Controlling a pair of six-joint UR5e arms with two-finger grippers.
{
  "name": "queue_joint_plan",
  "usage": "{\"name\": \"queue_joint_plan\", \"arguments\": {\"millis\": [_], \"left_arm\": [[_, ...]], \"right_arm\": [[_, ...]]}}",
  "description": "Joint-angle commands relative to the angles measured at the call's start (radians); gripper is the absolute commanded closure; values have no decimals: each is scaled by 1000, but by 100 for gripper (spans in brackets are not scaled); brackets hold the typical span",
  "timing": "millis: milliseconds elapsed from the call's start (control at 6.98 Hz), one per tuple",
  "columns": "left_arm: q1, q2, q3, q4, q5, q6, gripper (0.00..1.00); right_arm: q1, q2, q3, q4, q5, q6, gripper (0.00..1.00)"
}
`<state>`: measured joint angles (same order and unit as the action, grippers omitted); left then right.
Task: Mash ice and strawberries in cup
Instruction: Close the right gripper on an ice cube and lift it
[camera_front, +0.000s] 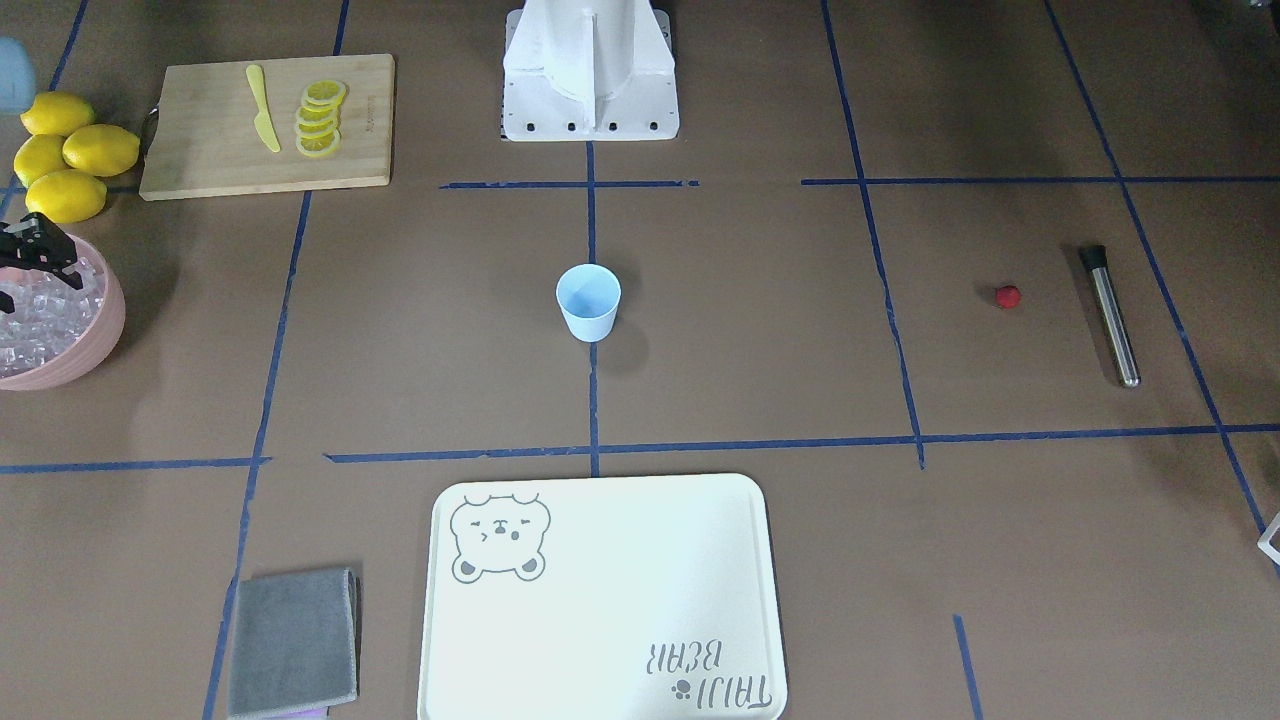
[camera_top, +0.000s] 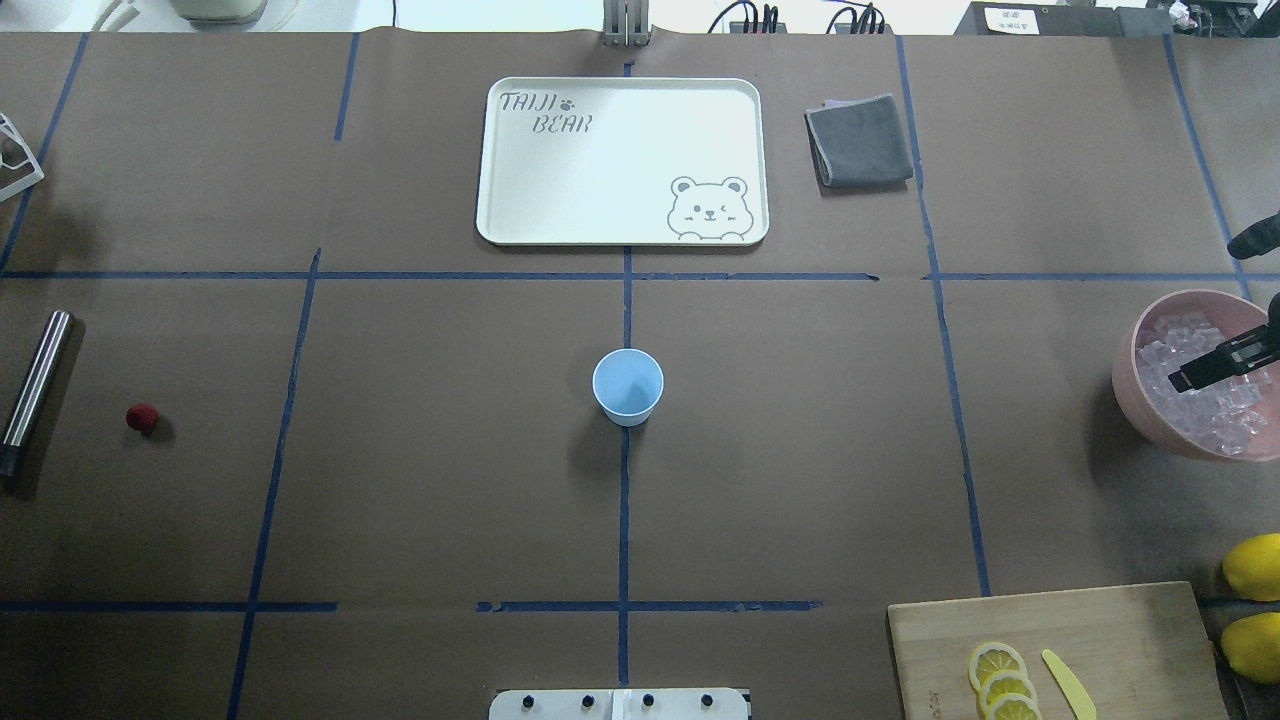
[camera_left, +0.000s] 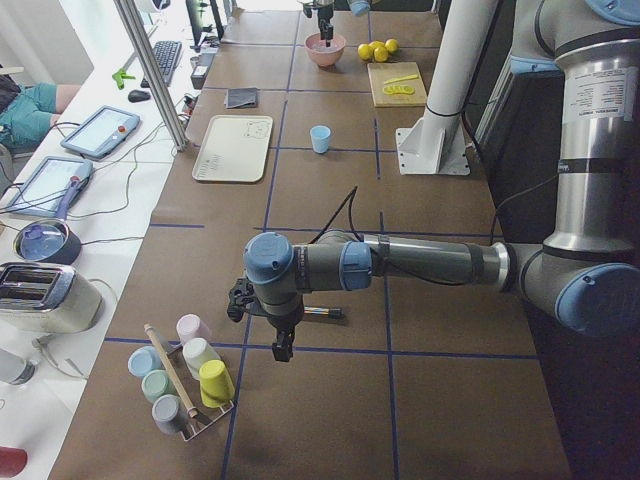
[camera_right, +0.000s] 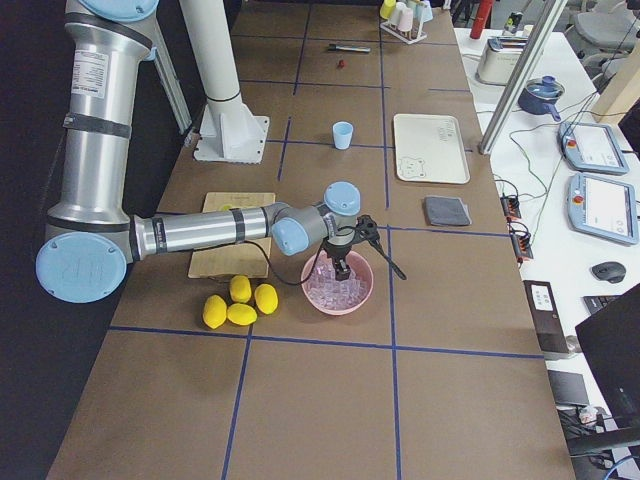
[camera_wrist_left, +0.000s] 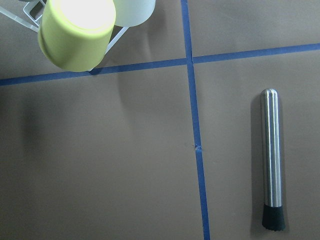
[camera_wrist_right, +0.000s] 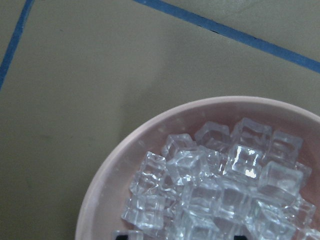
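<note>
Overhead: right fingers (camera_top: 1204, 316) spread wide, one low over the ice (camera_top: 1210, 418) in the bowl (camera_top: 1125, 390), the other also over the bowl. Upright cup (camera_top: 628, 385) at the middle of the desk (camera_top: 450, 480), well apart from them. Lone strawberry (camera_top: 142, 418) farther still, at the opposite end, near a muddler (camera_top: 35, 390).

Front-facing: right fingers at the frame's edge above the ice; lemons (camera_front: 70, 150) and a board (camera_front: 210, 150) of lemon slices just beyond the bowl; cup standing alone mid-desk.

Left side: left fingers (camera_left: 283, 350) pointing down over the desk, muddler just beside them — parted or closed, cannot tell.

Right side: right fingers over the bowl, one dipping toward the ice, lemons near — cup well beyond.

Left wrist: muddler lying flat on the desk below, a yellow cup (camera_wrist_left: 75, 32) at the top corner.

Right wrist: ice heaped directly beneath, bowl rim curving round it.
</note>
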<state>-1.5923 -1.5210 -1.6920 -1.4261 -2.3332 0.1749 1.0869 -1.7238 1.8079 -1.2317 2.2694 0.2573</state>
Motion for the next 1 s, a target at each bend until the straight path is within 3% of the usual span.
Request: {"name": "queue_joint_plan", "arguments": {"millis": [0, 573, 716, 860], "left_arm": [[0, -1, 0, -1, 0, 0, 0], [0, -1, 2, -1, 0, 0, 0], [0, -1, 2, -1, 0, 0, 0], [0, -1, 2, -1, 0, 0, 0]], "right_arm": [[-7, 4, -15, 1, -5, -1, 25], [-10, 3, -25, 0, -8, -12, 34], [-12, 3, -32, 0, -7, -12, 46], [-10, 4, -32, 0, -7, -13, 69]]}}
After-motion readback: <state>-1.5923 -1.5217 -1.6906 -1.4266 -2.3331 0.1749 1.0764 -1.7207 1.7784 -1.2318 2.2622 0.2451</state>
